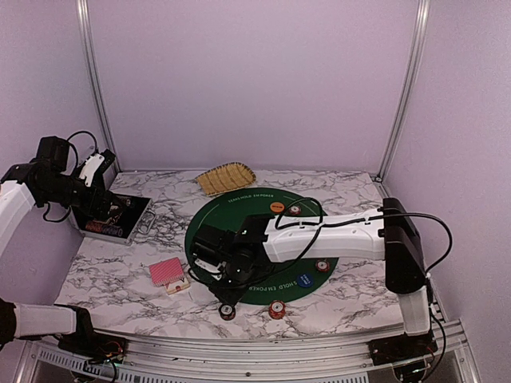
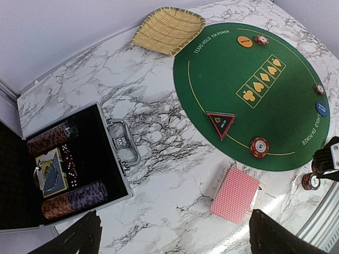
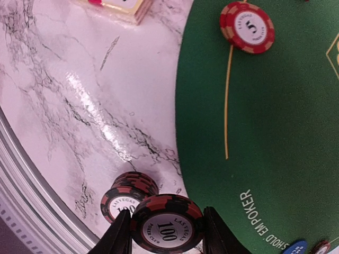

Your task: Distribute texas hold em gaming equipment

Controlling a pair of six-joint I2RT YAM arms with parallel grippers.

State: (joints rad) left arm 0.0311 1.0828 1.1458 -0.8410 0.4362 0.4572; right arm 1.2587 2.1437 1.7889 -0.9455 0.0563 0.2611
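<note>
My right gripper (image 3: 167, 235) is shut on a small stack of dark red "100" poker chips (image 3: 167, 214), held just above the marble at the near edge of the green mat (image 3: 275, 132). A second "100" stack (image 3: 126, 197) stands on the marble beside it. A red/white "5" stack (image 3: 247, 27) sits on the mat. The red-backed cards (image 2: 235, 194) lie on the marble. The black triangular button (image 2: 221, 124), orange button (image 2: 244, 41) and blue button (image 2: 321, 108) lie on the mat. My left gripper (image 2: 172, 246) is open and empty, high over the marble near the case.
The open black metal case (image 2: 114, 159) with chip rolls lies at the left. The yellow woven basket (image 1: 226, 177) is at the back. More chips (image 1: 276, 309) sit near the front edge. The right arm (image 1: 335, 235) stretches across the mat.
</note>
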